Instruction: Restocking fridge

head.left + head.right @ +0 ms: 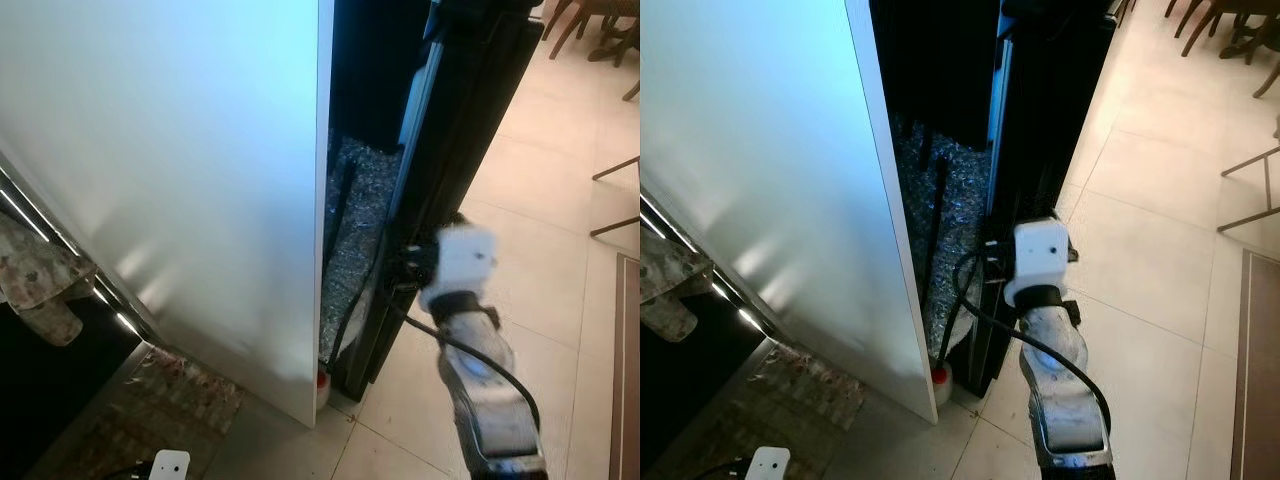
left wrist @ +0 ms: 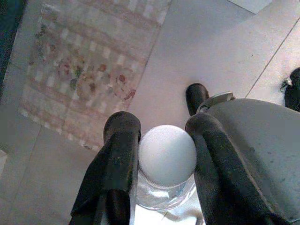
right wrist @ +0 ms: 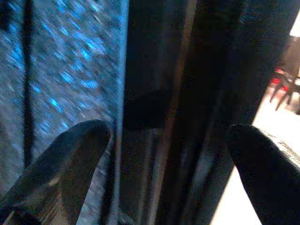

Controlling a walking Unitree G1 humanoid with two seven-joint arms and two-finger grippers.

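I am reaching the right gripper (image 3: 164, 154) at the fridge door (image 1: 1040, 130) edge.
Its fingers are spreading wide around the dark edge; my left gripper (image 2: 159, 159) is clamping a white-capped bottle (image 2: 167, 157), hanging low beside the patterned rug (image 2: 89, 70).

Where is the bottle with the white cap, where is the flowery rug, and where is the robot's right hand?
bottle (image 2: 167, 155), left wrist view, on its white cap.
rug (image 2: 89, 65), left wrist view, on its patterned middle.
right hand (image 3: 168, 154), right wrist view, midway between its two open fingertips.
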